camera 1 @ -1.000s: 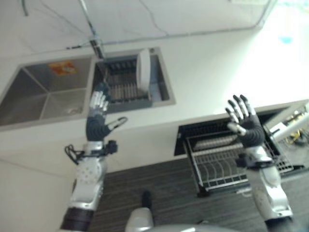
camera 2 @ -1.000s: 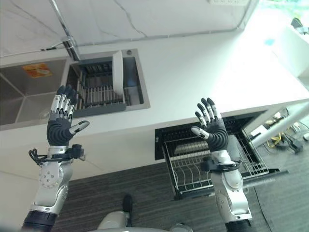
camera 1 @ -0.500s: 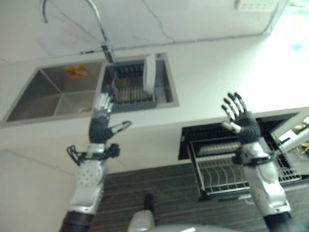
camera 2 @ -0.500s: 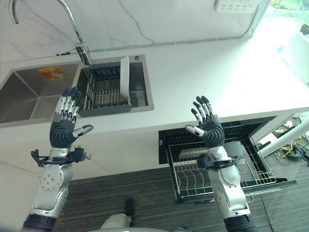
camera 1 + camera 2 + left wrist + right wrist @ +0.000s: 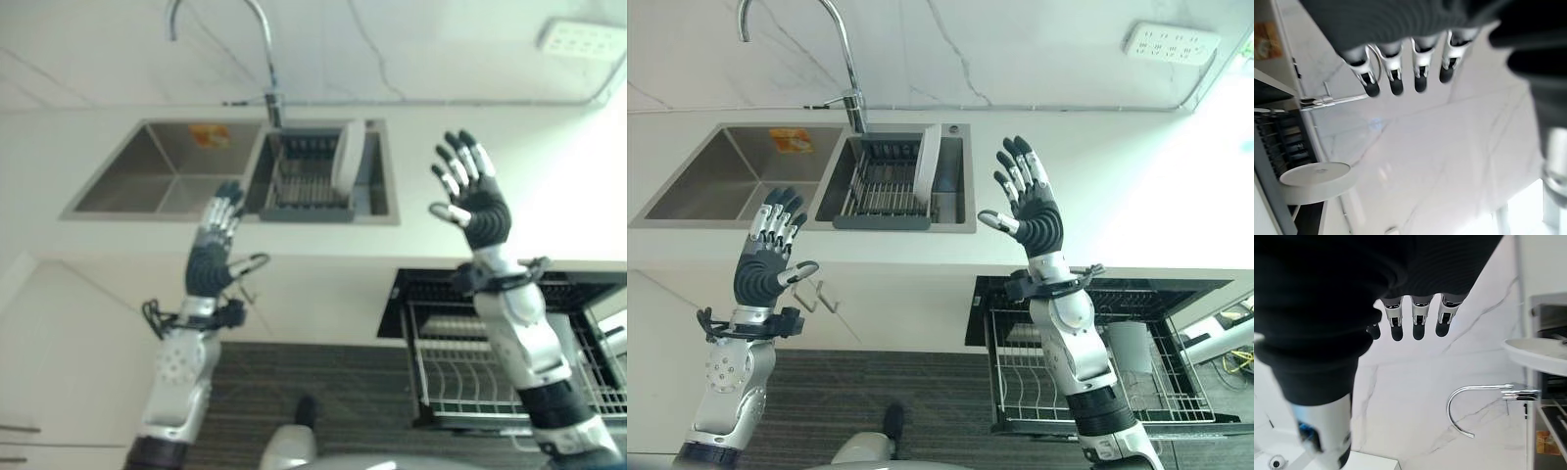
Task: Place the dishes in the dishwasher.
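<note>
Dishes to be loaded amount, as far as can be seen, to one round white plate [image 5: 927,163], stood on edge in the dark wire drying rack [image 5: 886,186] that sits in the right basin of the steel double sink [image 5: 715,191]. At the left, the left hand [image 5: 767,259] is held up in front of the white counter [image 5: 1097,186], near the left basin, with fingers straight and spread and nothing in its grasp. Right of the plate, the right hand [image 5: 1027,204] is raised over the counter, likewise opened flat and empty, and well apart from the plate. At the near right, the pulled-out wire dishwasher rack [image 5: 1087,372] stands ready below the counter edge; a pale cup-like object may sit in it, but this cannot be told surely. The task is judged barely begun: the plate is yet to be grasped, carried right and slotted into the rack.
</note>
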### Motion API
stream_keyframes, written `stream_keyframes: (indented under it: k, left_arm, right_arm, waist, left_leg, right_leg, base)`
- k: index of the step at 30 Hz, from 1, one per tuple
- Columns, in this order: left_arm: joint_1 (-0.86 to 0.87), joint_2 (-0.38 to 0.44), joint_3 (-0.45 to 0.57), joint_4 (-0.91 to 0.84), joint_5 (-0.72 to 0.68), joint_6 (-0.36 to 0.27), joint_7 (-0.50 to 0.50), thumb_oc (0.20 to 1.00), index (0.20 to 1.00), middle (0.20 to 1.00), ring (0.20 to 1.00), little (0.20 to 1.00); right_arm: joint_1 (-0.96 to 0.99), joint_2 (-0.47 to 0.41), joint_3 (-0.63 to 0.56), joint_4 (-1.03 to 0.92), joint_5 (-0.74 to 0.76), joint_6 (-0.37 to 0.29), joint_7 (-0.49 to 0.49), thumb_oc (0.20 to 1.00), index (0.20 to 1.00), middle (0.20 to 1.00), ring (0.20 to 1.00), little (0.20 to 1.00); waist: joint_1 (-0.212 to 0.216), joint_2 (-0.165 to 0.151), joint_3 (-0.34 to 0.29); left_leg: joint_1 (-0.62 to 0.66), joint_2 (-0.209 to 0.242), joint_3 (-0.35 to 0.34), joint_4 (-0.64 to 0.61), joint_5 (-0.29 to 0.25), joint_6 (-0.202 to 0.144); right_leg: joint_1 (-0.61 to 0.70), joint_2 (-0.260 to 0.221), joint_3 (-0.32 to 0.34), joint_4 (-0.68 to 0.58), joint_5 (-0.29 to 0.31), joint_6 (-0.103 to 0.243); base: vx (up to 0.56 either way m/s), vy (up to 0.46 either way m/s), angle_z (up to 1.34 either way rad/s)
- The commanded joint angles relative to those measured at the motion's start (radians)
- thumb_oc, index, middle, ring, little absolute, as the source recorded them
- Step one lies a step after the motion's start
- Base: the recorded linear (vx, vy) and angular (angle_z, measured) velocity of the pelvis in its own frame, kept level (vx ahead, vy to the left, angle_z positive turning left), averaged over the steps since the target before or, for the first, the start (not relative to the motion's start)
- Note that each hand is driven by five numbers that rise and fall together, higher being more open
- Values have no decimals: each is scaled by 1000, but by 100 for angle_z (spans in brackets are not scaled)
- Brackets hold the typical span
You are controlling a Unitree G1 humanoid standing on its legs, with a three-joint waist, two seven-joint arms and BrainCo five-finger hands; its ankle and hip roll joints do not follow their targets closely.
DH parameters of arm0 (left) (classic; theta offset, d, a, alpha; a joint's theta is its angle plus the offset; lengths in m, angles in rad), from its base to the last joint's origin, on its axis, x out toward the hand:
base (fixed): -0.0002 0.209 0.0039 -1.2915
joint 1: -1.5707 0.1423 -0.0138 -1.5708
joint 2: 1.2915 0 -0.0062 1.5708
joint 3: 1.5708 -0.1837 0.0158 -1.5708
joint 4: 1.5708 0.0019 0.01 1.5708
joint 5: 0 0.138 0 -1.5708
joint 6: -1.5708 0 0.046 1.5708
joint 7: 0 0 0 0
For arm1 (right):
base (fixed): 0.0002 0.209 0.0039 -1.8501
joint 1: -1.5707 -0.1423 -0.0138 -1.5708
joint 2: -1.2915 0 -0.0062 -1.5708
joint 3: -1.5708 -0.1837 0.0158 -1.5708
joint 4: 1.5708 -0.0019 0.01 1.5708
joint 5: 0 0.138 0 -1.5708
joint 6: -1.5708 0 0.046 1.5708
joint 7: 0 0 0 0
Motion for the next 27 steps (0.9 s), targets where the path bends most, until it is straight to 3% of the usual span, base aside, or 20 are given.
stream_keyframes:
  k: [1, 6, 12, 20, 27]
  left_arm:
    - [-49, 44, -14, 0, -43, -38, -28, 1000, 1000, 1000, 1000, 1000]
    - [-61, 79, -46, 23, -77, -41, -66, 1000, 1000, 1000, 1000, 1000]
    - [-56, 123, -70, 42, -128, -53, -121, 1000, 1000, 1000, 1000, 1000]
    - [-63, 172, -105, 55, -155, -46, -144, 1000, 1000, 1000, 1000, 1000]
    - [-69, 211, -113, 56, -184, -49, -166, 1000, 1000, 1000, 1000, 1000]
  right_arm:
    - [-46, -16, -16, 1, -5, 6, -54, 1000, 1000, 1000, 1000, 1000]
    - [-246, -63, -37, 112, -22, 50, -161, 1000, 1000, 1000, 1000, 1000]
    - [-391, -174, -65, 275, 104, 100, -150, 1000, 1000, 1000, 1000, 1000]
    - [-528, -282, -61, 540, 176, 113, -132, 1000, 1000, 1000, 1000, 1000]
    - [-588, -339, -45, 733, 218, 141, -78, 1000, 1000, 1000, 1000, 1000]
  waist:
    - [46, 16, -10]
    - [84, 12, -11]
    - [118, 3, -17]
    - [147, -1, -14]
    - [163, -6, 0]
  left_leg:
    - [56, 48, 73, 0, -108, -8]
    - [47, 45, 48, 0, -109, -9]
    - [58, 37, 4, 0, -116, -7]
    - [63, 30, -50, 0, -116, -12]
    - [61, 19, -91, 3, -113, -11]
  right_leg:
    - [-67, -17, -91, 34, 35, -28]
    - [-56, -13, -109, 25, 34, -31]
    - [-53, -6, -106, 32, 26, -38]
    - [-43, 2, -99, 44, 11, -41]
    - [-45, 10, -86, 57, 1, -45]
  base:
    - [63, 10, 5]
    - [62, -2, 6]
    - [86, -15, 11]
    - [88, -20, 11]
    - [89, -35, 15]
